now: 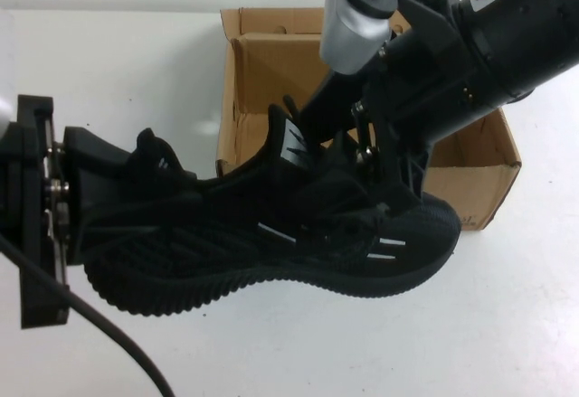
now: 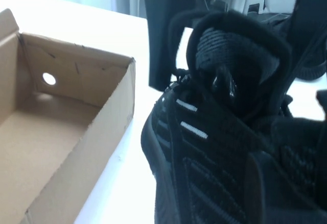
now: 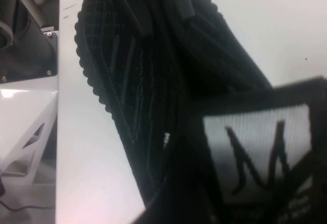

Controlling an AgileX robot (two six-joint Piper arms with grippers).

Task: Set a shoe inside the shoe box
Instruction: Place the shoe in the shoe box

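The black shoe (image 1: 271, 243) hangs lengthwise in front of the open brown shoe box (image 1: 262, 62), toe to the right, ridged sole down. My left gripper (image 1: 86, 175) is shut on its heel; one finger (image 2: 255, 183) lies against the heel collar in the left wrist view, where the shoe (image 2: 214, 147) is beside the box (image 2: 76, 127). My right gripper (image 1: 380, 171) comes down from the upper right and is still open, closing on the shoe's tongue area. The white tongue label (image 3: 255, 147) shows at the lower right of the right wrist view, beside the shoe's side (image 3: 133, 81).
The white table (image 1: 407, 343) spreads in front of and beside the shoe. The box's inside is bare, with a round hole (image 2: 49, 78) in its end wall. The table's edge and a robot base (image 3: 25, 45) show in the right wrist view.
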